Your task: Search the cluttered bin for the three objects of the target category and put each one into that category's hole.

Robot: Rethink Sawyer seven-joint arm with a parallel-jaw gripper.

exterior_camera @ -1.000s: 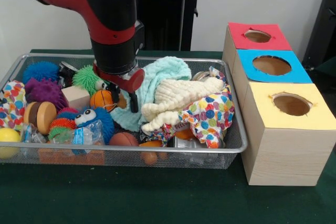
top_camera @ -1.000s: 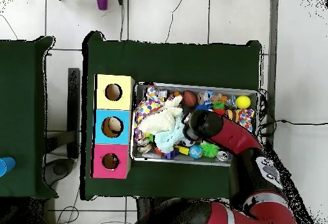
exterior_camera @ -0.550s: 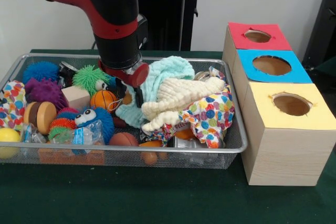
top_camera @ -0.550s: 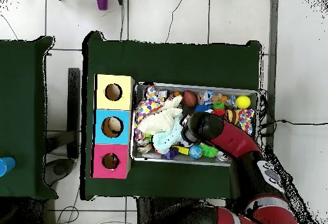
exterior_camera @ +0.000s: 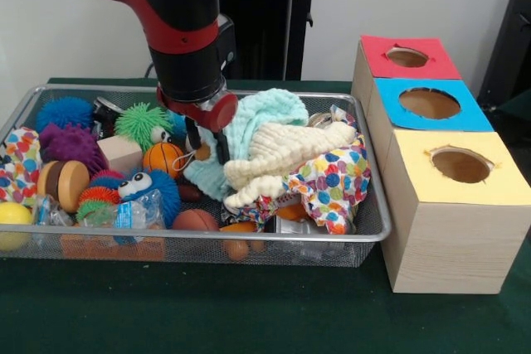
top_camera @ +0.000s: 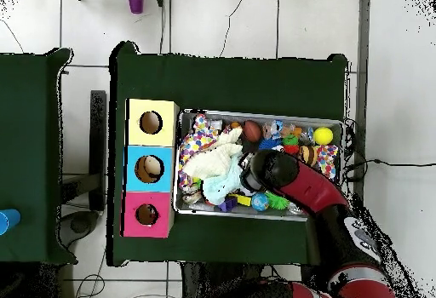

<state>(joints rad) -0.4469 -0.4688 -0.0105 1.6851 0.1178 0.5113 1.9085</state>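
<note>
- Wire bin (exterior_camera: 365,234): stood on the green table (exterior_camera: 249,312), filled to the rim with mixed toys and cloths, so most items lay half buried under others.
- Gripper (exterior_camera: 207,143): hung low inside the bin at the left edge of the mint cloth (exterior_camera: 261,113). Two dark fingers (exterior_camera: 222,148) showed with a fully open gap between them; a small tan piece sat in that gap, but it was not clamped.
- Mint cloth: draped over the bin's middle, with a cream knitted cloth (exterior_camera: 286,151) lying across it and a spotted cloth (exterior_camera: 336,184) falling toward the right wall. Together they hid whatever lay beneath, probably the reason for the arm working at this spot.
- Small basketball (exterior_camera: 163,157): just beside the gripper, in plain view.
- Spiky balls, green (exterior_camera: 137,122) and purple (exterior_camera: 73,145): crowded along the bin's left half with a wooden block (exterior_camera: 120,153).
- Sorting box (exterior_camera: 448,230): beside the bin, holes in red (exterior_camera: 406,57), blue (exterior_camera: 429,103) and yellow (exterior_camera: 461,165) tops.
- Target category: not identifiable from these views; its objects presumably remained in the bin.
</note>
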